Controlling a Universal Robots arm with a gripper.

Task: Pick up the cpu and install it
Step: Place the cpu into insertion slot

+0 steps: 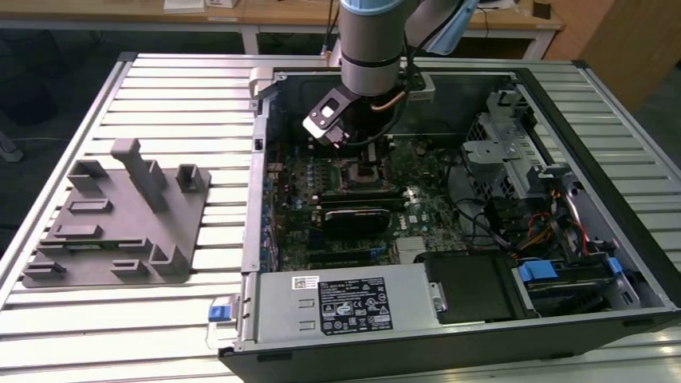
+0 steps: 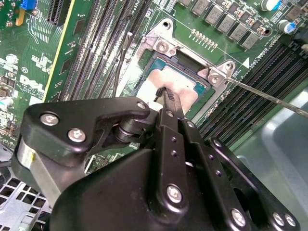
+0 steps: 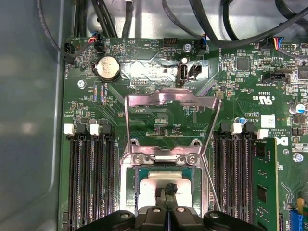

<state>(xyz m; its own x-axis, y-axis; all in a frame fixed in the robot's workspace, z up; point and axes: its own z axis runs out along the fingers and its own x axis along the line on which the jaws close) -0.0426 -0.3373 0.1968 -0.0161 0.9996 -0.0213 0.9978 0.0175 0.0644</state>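
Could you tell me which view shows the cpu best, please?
The second wrist view: the cpu sits close in its socket. The first wrist view shows it partly behind the gripper; the exterior view, too distant to tell.

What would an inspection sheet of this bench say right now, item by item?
Surface: slatted metal table carrying an open computer case.
Job's things: cpu lying in the motherboard socket; its metal cover raised.
Clutter: grey fixture tray at the exterior view's left.
Grippers: gripper over the socket, jaws shut, tips on the cpu's top.
Cables: black cables along the case wall.
Surroundings: wooden desks behind the table.
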